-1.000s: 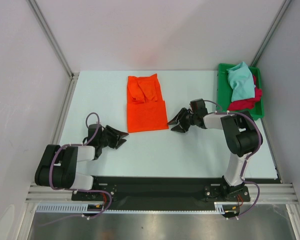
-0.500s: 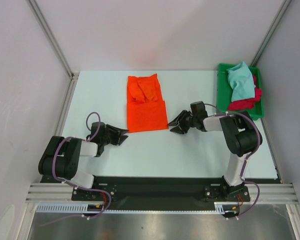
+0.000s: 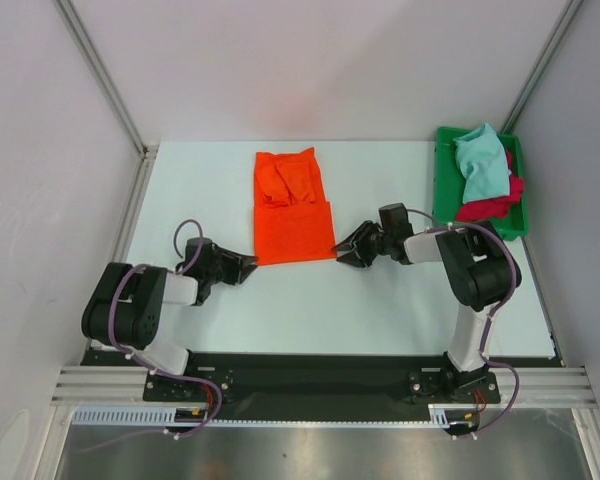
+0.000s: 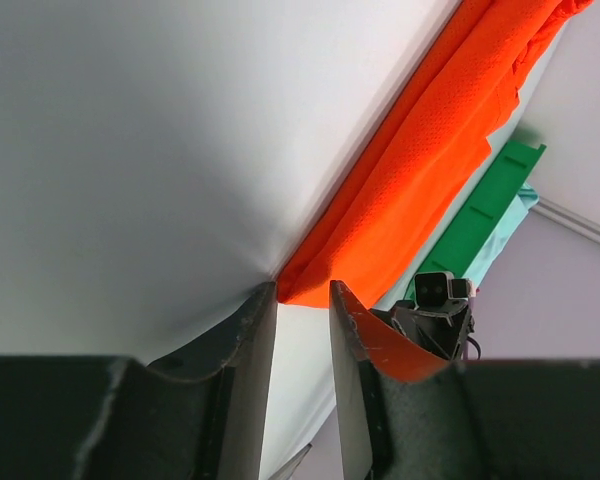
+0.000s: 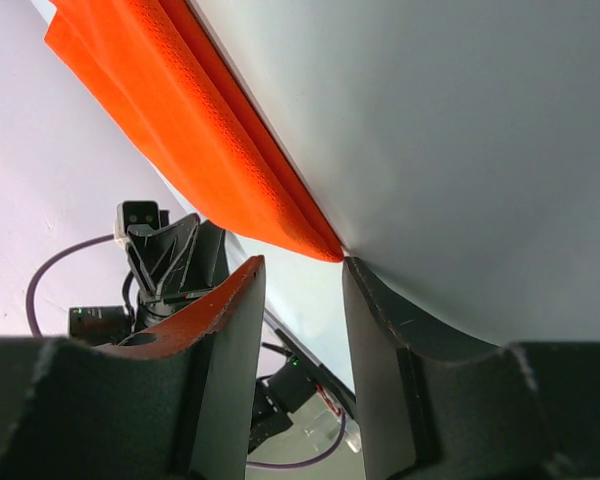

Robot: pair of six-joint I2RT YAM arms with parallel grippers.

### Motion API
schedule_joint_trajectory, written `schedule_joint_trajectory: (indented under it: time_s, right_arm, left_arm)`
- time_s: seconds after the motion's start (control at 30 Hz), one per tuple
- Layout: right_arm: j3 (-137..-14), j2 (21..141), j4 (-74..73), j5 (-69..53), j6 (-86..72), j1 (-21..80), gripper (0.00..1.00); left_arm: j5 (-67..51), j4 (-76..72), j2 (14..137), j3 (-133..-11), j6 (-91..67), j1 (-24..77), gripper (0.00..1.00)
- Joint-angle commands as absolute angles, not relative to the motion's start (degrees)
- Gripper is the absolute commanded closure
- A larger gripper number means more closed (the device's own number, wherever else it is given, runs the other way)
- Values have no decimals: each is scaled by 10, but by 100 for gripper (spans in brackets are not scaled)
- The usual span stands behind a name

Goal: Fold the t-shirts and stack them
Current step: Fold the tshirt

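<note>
At the near left corner of the cloth, the left gripper [image 4: 302, 295] had slid in low along the table [image 3: 380, 300] over the last second, coming from just short of the hem to right against it. Its jaws had narrowed on the way but stood apart with a slim gap between them. The wrist view showed the corner tip of the orange shirt [image 3: 293, 215] sitting just at that gap, not yet pinched. The right gripper [image 5: 303, 262] had made the mirror move, though a smaller one, edging leftward to the near right corner. Its jaws had likewise drawn closer yet stood apart, and the folded edge ended just beside the tip of one jaw. Neither gripper held anything.

The orange shirt itself had not stirred. It lay flat at mid-table with its sleeves turned in over the far part, the near half a smooth rectangle, its long axis running away from the arms. Judging from that, the side folds were done, and the arms were lining up to take both near corners together and carry the hem toward the collar. The closing looked under way rather than finished.

Farther right, the teal shirt [image 3: 480, 165] lay heaped over the red shirt [image 3: 490, 208] in the tray [image 3: 442, 190] at the table's far right. Both were unfolded, so most of the task remained.
</note>
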State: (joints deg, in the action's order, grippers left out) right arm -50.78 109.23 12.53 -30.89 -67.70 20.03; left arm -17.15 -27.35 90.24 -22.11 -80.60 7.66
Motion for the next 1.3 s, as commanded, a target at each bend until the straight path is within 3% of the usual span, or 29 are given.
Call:
schedule_joint_trajectory:
  time_s: [0.0,0.2,0.47,0.9,1.27]
  right_arm:
    - [-501,1110,120,-283,-681,208,58]
    - [-501,1112,121,-276,-695,213,57]
    - [-501,1121,132,-264,-716,216,58]
    - [-471,1135,205,-291,-756,189,74]
    - [-454,1111,218,-288,-805,206,62]
  left_arm:
    - [-143,-231,922,-226,-799,79,66]
    - [-146,-204,931,-247,-780,78,67]
    - [-157,-216,940,-249,-780,79,76]
    - [-171,-210,953,-263,-761,79,96]
    - [-180,-214,955,-268,-766,79,100]
